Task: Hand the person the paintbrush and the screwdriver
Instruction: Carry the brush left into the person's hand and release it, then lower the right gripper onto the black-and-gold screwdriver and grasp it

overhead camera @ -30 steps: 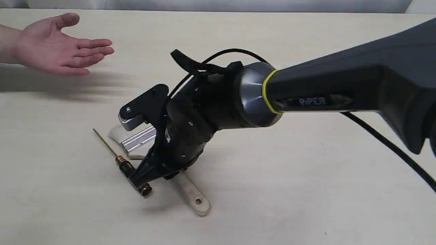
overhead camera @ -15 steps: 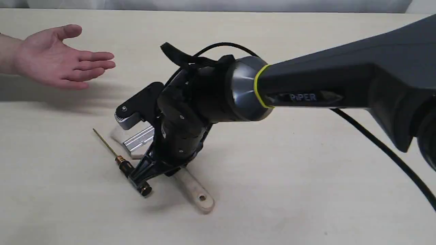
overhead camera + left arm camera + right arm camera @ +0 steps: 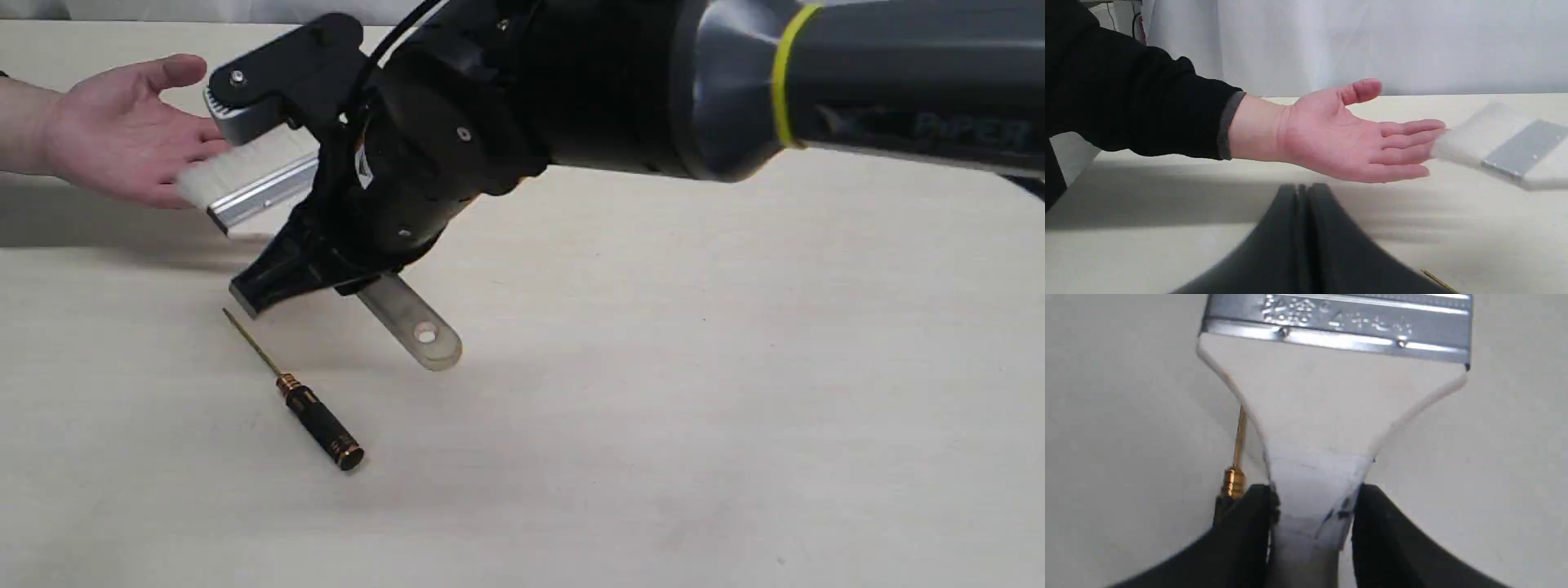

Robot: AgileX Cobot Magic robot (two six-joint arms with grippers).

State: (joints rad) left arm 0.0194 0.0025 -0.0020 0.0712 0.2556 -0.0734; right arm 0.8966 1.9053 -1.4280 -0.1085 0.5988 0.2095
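R hand (image 3: 1314, 494) clamped on paintbrush (image 3: 261, 184) handle. Brush is up off the surface (image 3: 694, 392), bristles at the fingertips of the person (image 3: 114, 131). Screwdriver (image 3: 318, 420) lies flat on surface below, apart from brush. L hand (image 3: 1302, 192): fingers pressed together, nothing btwn them.

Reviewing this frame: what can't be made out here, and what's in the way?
1. Exterior view: whether the paintbrush bristles touch the hand; the bristles cover the fingertips.
2. Exterior view: how the right gripper holds the handle, hidden by the arm.
3. Left wrist view: the screwdriver, cut off by the bottom edge except its tip; the brush is blurred.
4. Right wrist view: the bristles, cut off by the top edge.
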